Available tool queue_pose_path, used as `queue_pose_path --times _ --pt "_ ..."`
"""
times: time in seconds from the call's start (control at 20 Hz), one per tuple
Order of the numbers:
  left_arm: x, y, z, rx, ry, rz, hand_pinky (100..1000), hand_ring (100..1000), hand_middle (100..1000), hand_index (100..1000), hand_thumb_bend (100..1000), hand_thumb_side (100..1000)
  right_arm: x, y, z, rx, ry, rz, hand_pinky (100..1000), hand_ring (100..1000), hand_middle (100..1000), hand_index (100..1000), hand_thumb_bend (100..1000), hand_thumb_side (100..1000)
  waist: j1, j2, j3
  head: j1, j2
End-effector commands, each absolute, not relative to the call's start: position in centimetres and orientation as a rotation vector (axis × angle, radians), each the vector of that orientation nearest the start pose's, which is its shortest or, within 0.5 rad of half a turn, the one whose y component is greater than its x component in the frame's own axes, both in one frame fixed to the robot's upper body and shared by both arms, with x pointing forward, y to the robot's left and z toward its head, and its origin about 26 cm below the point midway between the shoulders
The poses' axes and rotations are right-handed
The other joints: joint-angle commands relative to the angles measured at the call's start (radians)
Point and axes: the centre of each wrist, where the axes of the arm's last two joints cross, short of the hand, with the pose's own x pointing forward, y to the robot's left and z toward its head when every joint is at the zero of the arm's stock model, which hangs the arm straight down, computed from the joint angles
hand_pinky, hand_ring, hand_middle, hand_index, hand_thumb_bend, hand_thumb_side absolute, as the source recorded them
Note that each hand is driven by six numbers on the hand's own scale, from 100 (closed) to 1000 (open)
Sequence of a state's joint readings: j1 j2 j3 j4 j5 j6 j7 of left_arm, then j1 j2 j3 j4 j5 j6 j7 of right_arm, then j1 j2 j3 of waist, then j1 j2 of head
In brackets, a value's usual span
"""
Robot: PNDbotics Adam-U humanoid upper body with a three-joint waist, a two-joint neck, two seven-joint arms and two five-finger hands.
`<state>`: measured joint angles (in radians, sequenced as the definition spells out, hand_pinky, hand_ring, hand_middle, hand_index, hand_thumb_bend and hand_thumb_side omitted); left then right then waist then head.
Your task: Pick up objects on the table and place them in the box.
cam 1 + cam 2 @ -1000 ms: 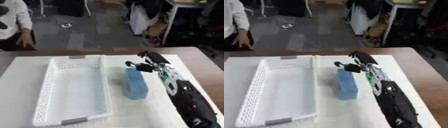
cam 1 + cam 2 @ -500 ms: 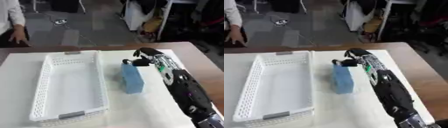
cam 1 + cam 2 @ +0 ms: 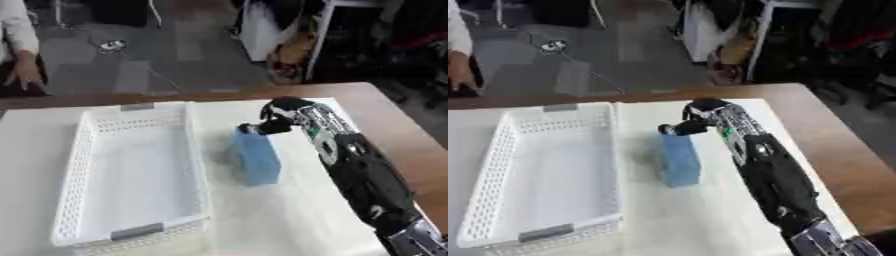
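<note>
Left eye view: a white-covered table [image 3: 262, 220] is seen, with a white perforated plastic basket [image 3: 131, 175] lying on its left half, nothing inside it. Just right of the basket's long wall, a light blue rectangular block [image 3: 255, 157] stands on the table. The black and silver right hand [image 3: 278, 117] is placed at the block's far top end, its fingers curled down onto that end and touching it. The left hand is not shown.
</note>
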<state>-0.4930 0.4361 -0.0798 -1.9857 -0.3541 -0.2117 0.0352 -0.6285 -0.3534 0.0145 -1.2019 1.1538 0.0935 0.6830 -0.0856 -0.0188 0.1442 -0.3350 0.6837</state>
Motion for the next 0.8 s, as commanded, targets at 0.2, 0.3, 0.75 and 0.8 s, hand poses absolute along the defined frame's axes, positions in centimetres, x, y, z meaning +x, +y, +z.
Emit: queue_pose_path --times 0.2,0.3,0.75,0.8 --pt "30.89 23.74 26.30 -0.705 3.252 0.982 547 700 771 753 654 951 42.77 -29.20 14.99 -0.813 -0.904 1.426 599 672 738 803 547 1000 0.001 -0.012 0.001 -0.006 -0.003" --pt "30.89 23.73 26.32 -0.705 3.252 0.981 547 700 771 753 655 951 42.75 -29.12 15.22 -0.810 -0.903 1.432 593 669 732 794 542 1000 0.001 -0.012 0.001 -0.005 -0.002" --pt "30.89 23.77 26.27 -0.714 3.253 0.986 546 699 770 753 656 953 42.78 -29.44 15.58 -0.819 -0.880 1.423 638 691 712 795 512 1000 0.000 -0.013 -0.002 -0.002 0.002" --pt "30.88 23.78 26.25 -0.715 3.253 0.988 545 699 770 753 657 951 42.78 -29.53 15.60 -0.821 -0.876 1.418 605 662 691 814 460 1000 0.000 -0.014 -0.002 -0.002 0.002"
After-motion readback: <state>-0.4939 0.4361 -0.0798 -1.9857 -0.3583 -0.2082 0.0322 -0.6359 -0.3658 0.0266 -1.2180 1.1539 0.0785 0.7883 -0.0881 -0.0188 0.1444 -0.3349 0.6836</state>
